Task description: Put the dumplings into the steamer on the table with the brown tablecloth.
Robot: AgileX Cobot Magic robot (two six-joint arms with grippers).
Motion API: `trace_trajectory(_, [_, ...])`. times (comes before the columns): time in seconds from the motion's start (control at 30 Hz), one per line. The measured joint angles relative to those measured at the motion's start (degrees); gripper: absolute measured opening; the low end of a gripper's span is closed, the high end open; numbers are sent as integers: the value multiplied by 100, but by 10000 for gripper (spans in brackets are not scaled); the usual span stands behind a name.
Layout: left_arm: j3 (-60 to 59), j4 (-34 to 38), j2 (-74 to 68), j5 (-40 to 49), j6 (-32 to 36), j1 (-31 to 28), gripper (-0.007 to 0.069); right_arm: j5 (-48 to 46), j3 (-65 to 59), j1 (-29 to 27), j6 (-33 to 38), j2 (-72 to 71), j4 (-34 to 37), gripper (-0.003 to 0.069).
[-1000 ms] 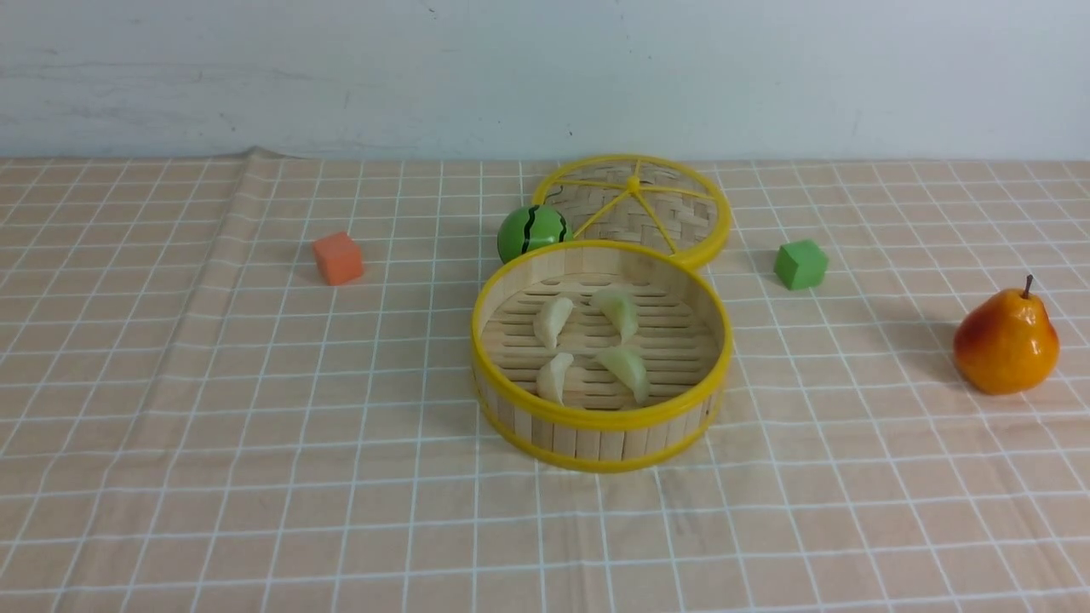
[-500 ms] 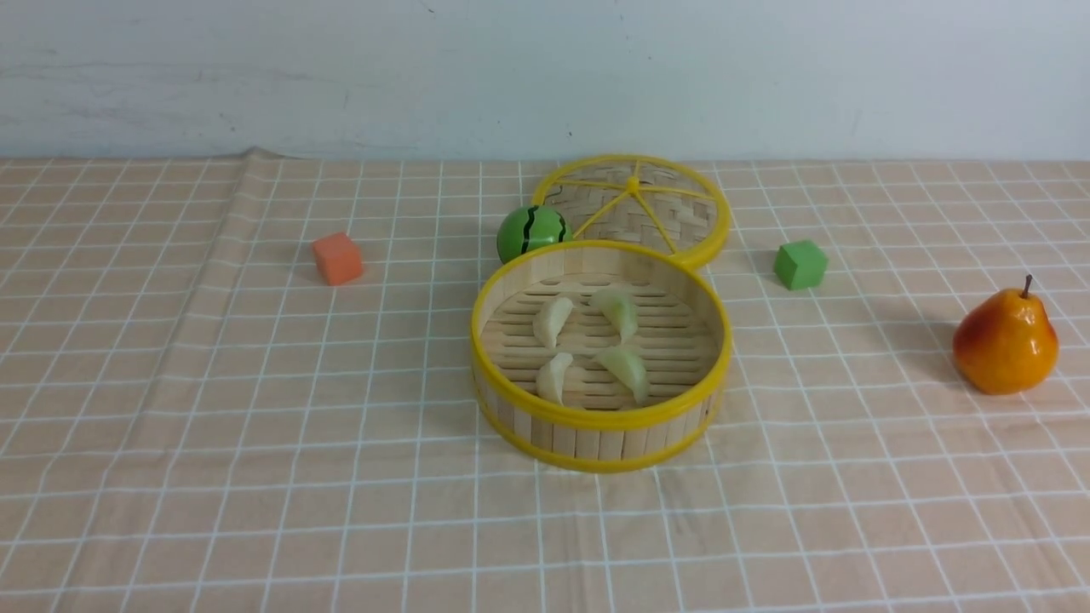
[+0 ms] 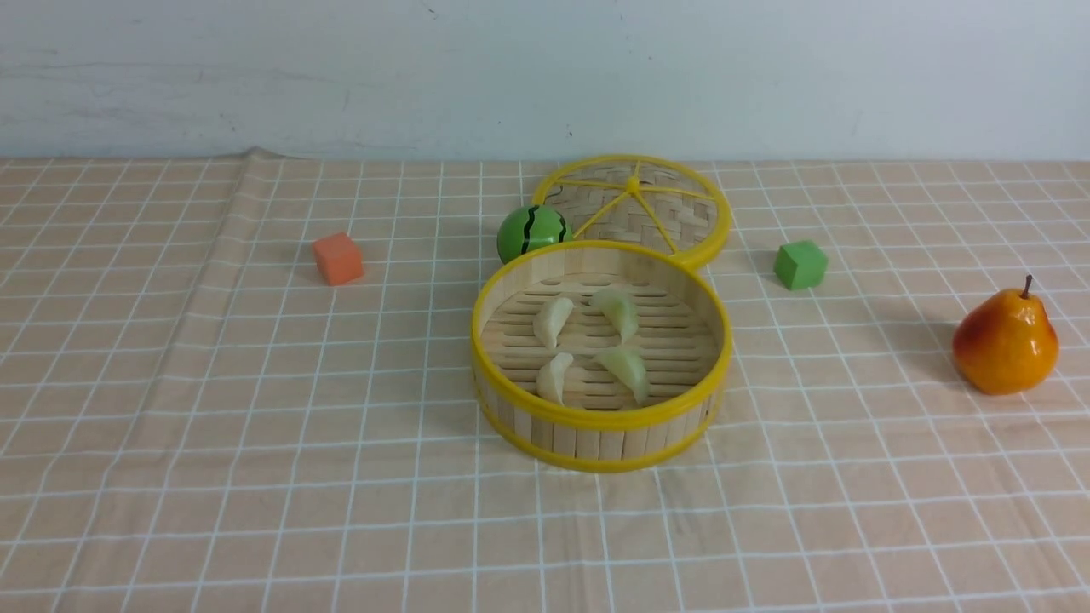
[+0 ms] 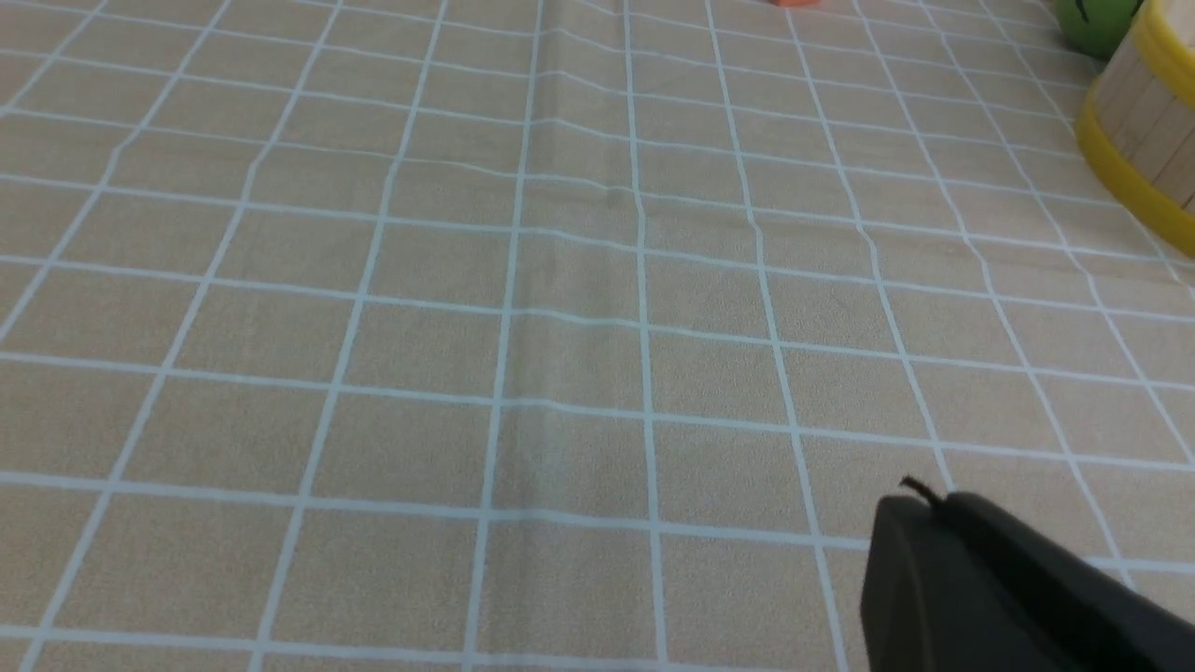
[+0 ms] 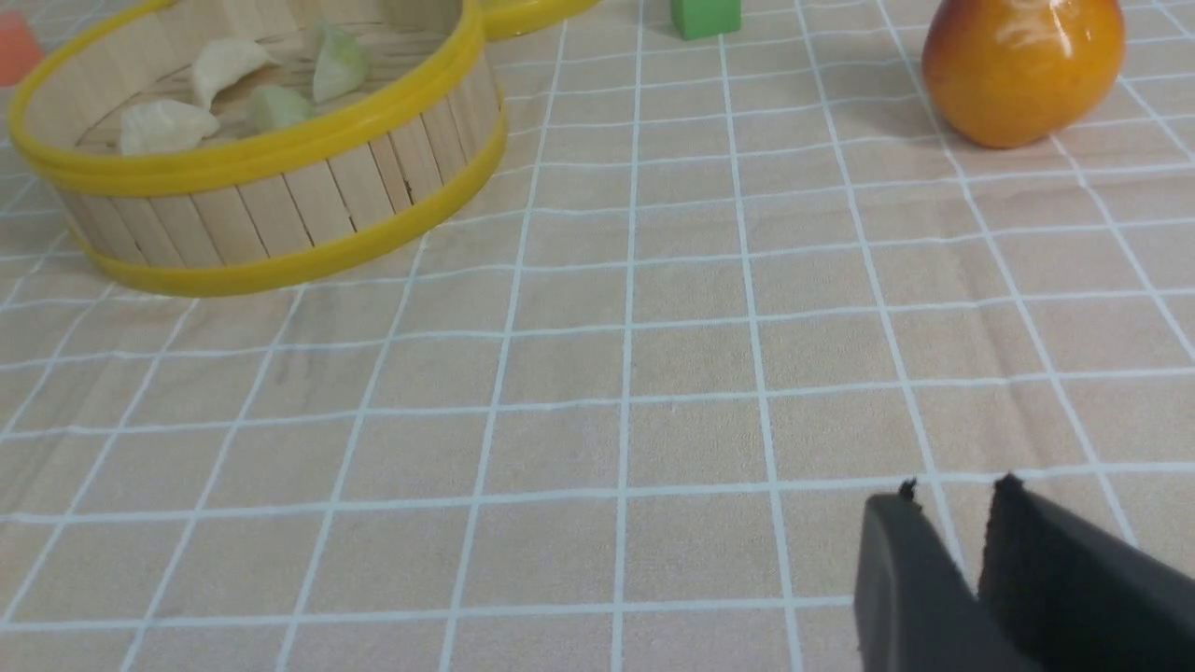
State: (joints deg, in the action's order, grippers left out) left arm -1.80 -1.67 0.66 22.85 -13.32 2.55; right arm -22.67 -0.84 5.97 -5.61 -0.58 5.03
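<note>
Several pale dumplings (image 3: 553, 321) lie on the slatted floor of the round bamboo steamer (image 3: 600, 417), which stands mid-table on the brown tablecloth (image 3: 255, 426). Neither gripper shows in the front view. In the left wrist view my left gripper (image 4: 934, 504) is shut and empty above bare cloth, with the steamer's wall (image 4: 1144, 121) off at the frame's edge. In the right wrist view my right gripper (image 5: 957, 495) is open by a narrow gap with nothing in it. It hangs over the cloth, well apart from the steamer (image 5: 280, 215) and its dumplings (image 5: 224, 65).
The flat woven lid (image 3: 634, 204) lies behind the steamer, beside a green watermelon ball (image 3: 532, 232). An orange cube (image 3: 338, 258) sits to the left, a green cube (image 3: 800, 264) to the right. A pear (image 3: 1006, 340) stands far right.
</note>
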Motion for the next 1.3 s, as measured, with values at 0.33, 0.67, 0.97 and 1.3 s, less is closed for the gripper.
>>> trace_trajectory(0.33, [0,0,0,0,0,0,-3,0,0,0,0,0,0,140])
trace_trajectory(0.67, [0,0,0,0,0,0,6,0,0,0,0,0,0,145])
trace_trajectory(0.97, [0,0,0,0,0,0,11,0,0,0,0,0,0,155])
trace_trajectory(1.3, [0,0,0,0,0,0,11,0,0,0,0,0,0,170])
